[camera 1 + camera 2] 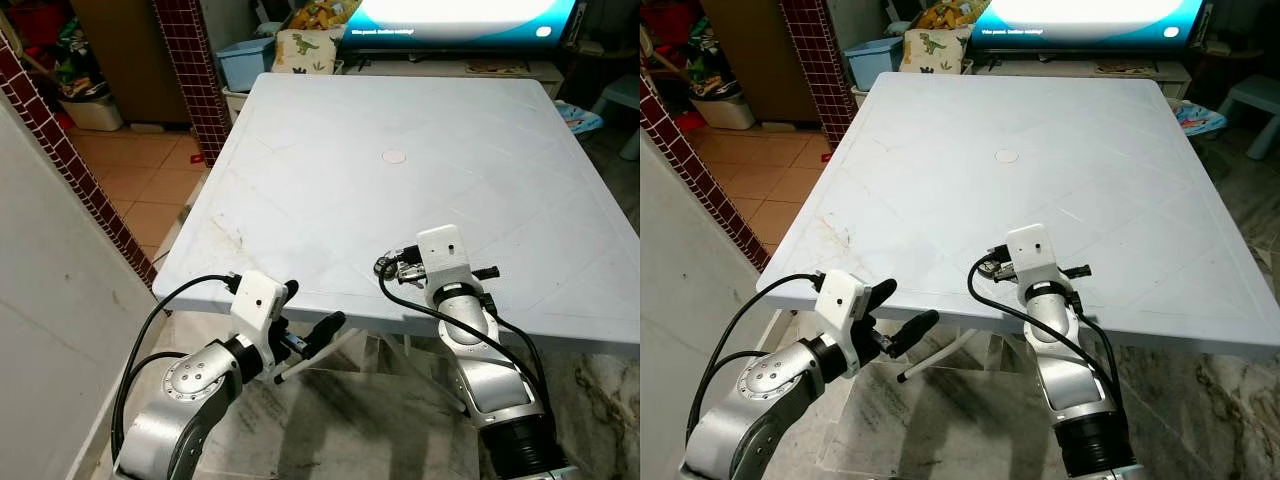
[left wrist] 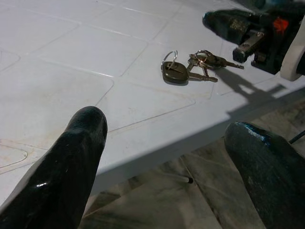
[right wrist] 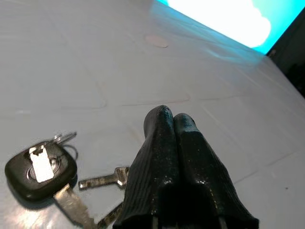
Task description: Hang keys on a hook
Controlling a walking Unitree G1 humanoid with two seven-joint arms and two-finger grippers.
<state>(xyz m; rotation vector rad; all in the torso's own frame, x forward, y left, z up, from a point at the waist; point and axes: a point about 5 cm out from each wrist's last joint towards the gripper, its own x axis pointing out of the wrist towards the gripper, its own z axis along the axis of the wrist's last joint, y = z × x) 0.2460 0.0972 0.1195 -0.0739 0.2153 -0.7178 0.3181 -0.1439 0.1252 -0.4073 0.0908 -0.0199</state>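
A large white plastic table (image 1: 400, 120) takes up most of the scene, square, with faint moulded lines and a small round cap (image 1: 394, 156) at its centre. Beyond its far edge a lit television screen (image 1: 460, 18) glows pale blue and white. To the far left stand a dark red tiled pillar (image 1: 195, 75), a light blue bin (image 1: 243, 62) and a box printed with a green dinosaur (image 1: 305, 48). The floor on the left is orange tile (image 1: 150, 180); under the table's near edge it is grey marbled stone (image 1: 350, 420).

Two silver arms reach in from the near side. The right gripper (image 3: 174, 126) hovers just above the table close to the near edge, its two black fingers pressed flat together and holding nothing. The left gripper (image 2: 164, 143) hovers just off the near left edge of the table, over the floor, its two black fingers (image 2: 78, 152) spread wide apart with nothing between them.

The keys (image 2: 190, 69) lie flat on the table near its near edge, just to the left of the right gripper and very close to it. The bunch has a black oval fob (image 3: 40, 171) with a small white tag, a wire ring (image 2: 169, 56), and several metal keys fanned beside it.
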